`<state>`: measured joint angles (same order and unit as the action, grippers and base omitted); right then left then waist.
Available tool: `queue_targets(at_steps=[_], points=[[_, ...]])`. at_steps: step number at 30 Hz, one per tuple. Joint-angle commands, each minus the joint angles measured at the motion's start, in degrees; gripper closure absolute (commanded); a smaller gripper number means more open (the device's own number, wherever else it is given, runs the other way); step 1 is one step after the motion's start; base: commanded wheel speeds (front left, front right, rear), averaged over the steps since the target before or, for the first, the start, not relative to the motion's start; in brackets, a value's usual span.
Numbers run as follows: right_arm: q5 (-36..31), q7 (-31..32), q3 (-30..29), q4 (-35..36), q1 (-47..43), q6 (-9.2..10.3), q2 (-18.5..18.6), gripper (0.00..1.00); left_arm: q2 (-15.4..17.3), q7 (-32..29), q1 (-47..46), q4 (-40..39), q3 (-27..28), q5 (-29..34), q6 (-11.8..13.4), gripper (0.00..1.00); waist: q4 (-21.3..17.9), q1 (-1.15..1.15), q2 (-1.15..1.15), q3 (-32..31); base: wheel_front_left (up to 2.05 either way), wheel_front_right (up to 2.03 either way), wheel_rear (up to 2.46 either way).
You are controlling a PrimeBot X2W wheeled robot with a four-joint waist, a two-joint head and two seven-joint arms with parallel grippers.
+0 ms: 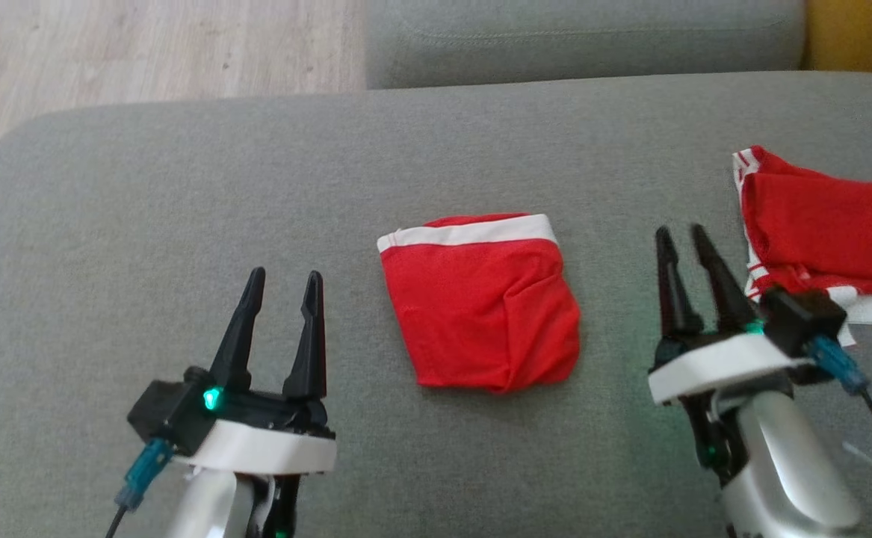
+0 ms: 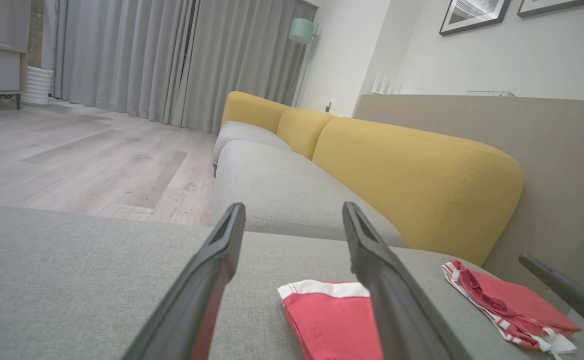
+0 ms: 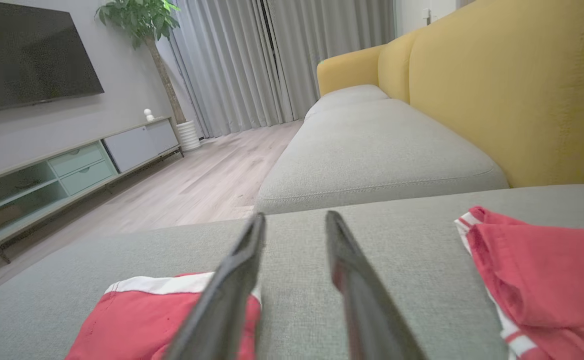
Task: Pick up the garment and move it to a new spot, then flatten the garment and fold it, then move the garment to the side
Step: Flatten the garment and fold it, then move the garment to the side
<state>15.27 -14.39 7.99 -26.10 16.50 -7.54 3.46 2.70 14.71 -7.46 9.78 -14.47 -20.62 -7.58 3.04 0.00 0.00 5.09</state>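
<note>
Left pincer point(image 1: 285, 275) stood open and empty, fingers spread above the grey sofa seat point(image 1: 144, 224). Right pincer point(image 1: 680, 230) was open too, with a narrower gap, holding nothing.

Count: two pincers, two red garments.

The folded red garment point(image 1: 480, 306), white band on its far edge, lay flat between the pincers, touching neither. The second red garment point(image 1: 824, 224) lay crumpled just beside the right pincer.

Left wrist view showed two framed pictures point(image 2: 474, 15). Right wrist view showed a television point(image 3: 26, 55) and a potted plant point(image 3: 136, 20).
</note>
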Motion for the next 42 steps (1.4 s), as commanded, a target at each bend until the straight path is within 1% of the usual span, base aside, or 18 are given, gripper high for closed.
queue_targets(at_steps=[1, 6, 10, 14, 19, 23, 28, 33, 35, 42], points=[[-0.5, -0.6, 0.5, 3.5, -0.6, 0.05, -0.6, 0.0, 0.2, 0.3, -0.3, -1.6, 2.4, 0.2, 0.1, 0.0, -0.7, 0.0, 0.0, -0.8, 0.0, 0.0, 0.0], [-0.3, -0.6, -1.5, 6.5, -5.8, 0.05, -0.6, 0.0, 0.2, 0.3, 1.3, -1.2, 2.7, -0.4, 0.1, 0.0, -1.2, 0.0, 0.0, -2.0, 0.0, 0.0, 0.0], [-0.1, -0.6, -1.9, 7.7, -7.9, 0.05, -0.6, 0.0, 0.2, 0.3, 2.3, -1.0, 3.1, -0.5, 0.1, 0.0, -1.4, 0.0, 0.0, -2.4, 0.0, 0.0, 0.0], [-0.7, -0.6, -1.8, 8.3, -8.2, 0.05, -0.6, 0.0, 0.2, 0.3, 2.2, -1.4, 3.4, -0.5, 0.1, 0.0, -1.2, 0.0, 0.0, -2.2, 0.0, 0.0, 0.0], [-2.2, -0.3, -1.6, 7.3, -7.4, 0.05, -0.6, 0.0, 0.2, 0.3, 1.5, -1.7, 2.9, -0.4, 0.1, 0.0, -0.4, 0.0, 0.0, -1.4, 0.0, 0.0, 0.0], [-3.4, 1.6, -0.8, 5.8, -5.9, 0.05, -0.6, 0.0, 0.2, 0.3, 0.7, -1.9, 2.3, -0.4, 0.1, 0.0, 1.0, 0.0, 0.0, -0.1, 0.0, 0.0, 0.0], [-1.5, 6.1, 1.4, 2.6, -3.1, 0.05, -0.6, 0.0, 0.2, 0.3, -0.1, -1.8, 1.3, -0.6, 0.1, 0.0, 3.2, 0.0, 0.0, 1.7, 0.0, 0.0, 0.0], [1.9, 11.3, 3.2, -3.1, 0.7, 0.05, -0.6, 0.0, 0.2, 0.3, -1.1, -1.6, 0.2, -1.0, 0.1, 0.0, 5.9, 0.0, 0.0, 3.7, 0.0, 0.0, 0.0], [1.9, 12.9, 3.2, -5.8, 2.3, 0.05, -0.6, 0.0, 0.2, 0.3, -1.6, -1.5, -0.2, -1.2, 0.1, 0.0, 6.9, 0.0, 0.0, 4.4, 0.0, 0.0, 0.0], [5.0, 16.9, 4.4, -13.4, 6.4, 0.05, -0.6, 0.0, 0.2, 0.3, -2.6, -1.2, -1.1, -2.1, 0.1, 0.0, 9.9, 0.0, 0.0, 6.3, 0.0, 0.0, 0.0]])
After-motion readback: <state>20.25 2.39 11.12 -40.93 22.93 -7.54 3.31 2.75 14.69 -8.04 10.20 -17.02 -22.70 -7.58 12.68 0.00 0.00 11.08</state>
